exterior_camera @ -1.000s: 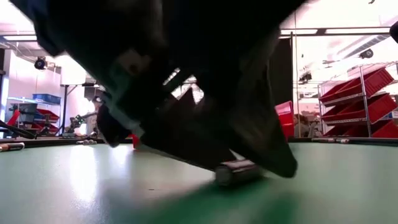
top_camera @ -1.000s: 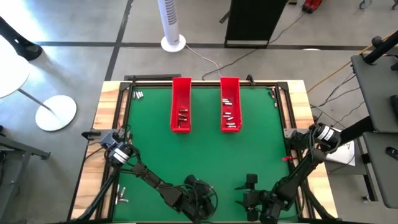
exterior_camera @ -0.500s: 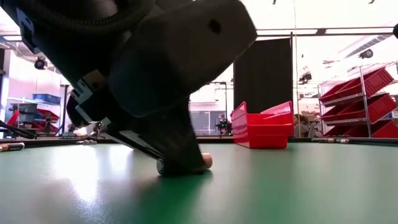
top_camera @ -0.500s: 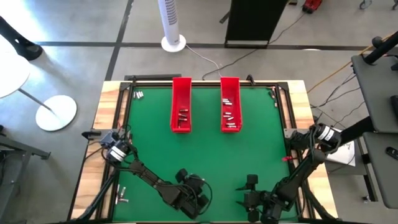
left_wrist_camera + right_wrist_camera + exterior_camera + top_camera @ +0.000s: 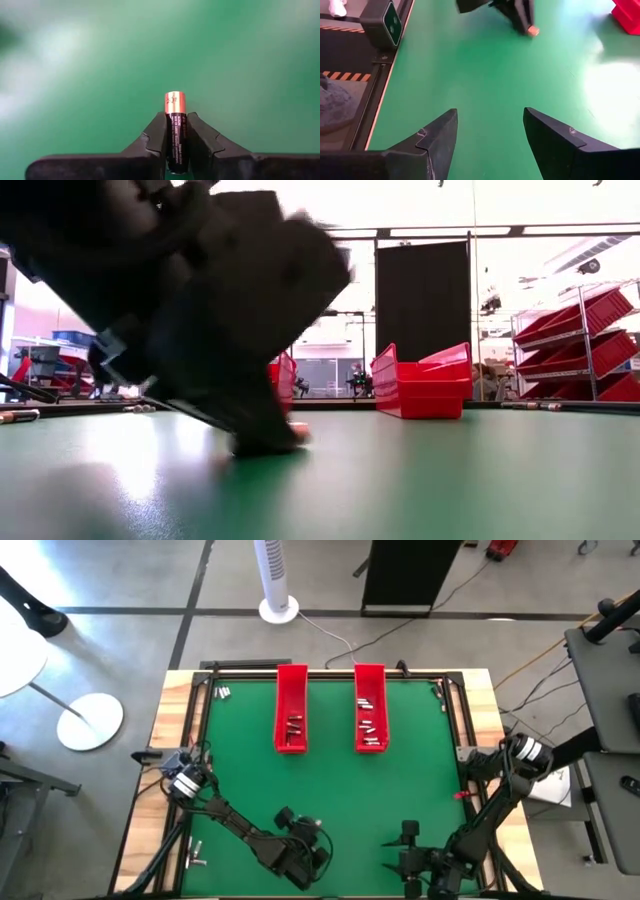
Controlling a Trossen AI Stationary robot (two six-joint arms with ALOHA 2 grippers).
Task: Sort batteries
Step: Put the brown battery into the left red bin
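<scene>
We are working over the green table, which is filling the middle of the high view, with two red trays lying side by side at its upper centre, each already holding a few batteries. Our left arm is reaching in from the lower left of that view, and the left gripper is sitting low at the bottom centre-left of the mat. Our right arm is waiting at the lower right, the right gripper hanging with its fingers spread and nothing between them.

In the left wrist view, the left gripper is pinching a single battery between nearly closed fingers, its copper end poking out beyond the tips.

We are judging the grip to be the weak point: the cell is round and smooth and is held only along its lower body, so it could be twisting or sliding out during a quick swing toward the trays. It could also be landing in the wrong tray if we are misreading its type.
</scene>
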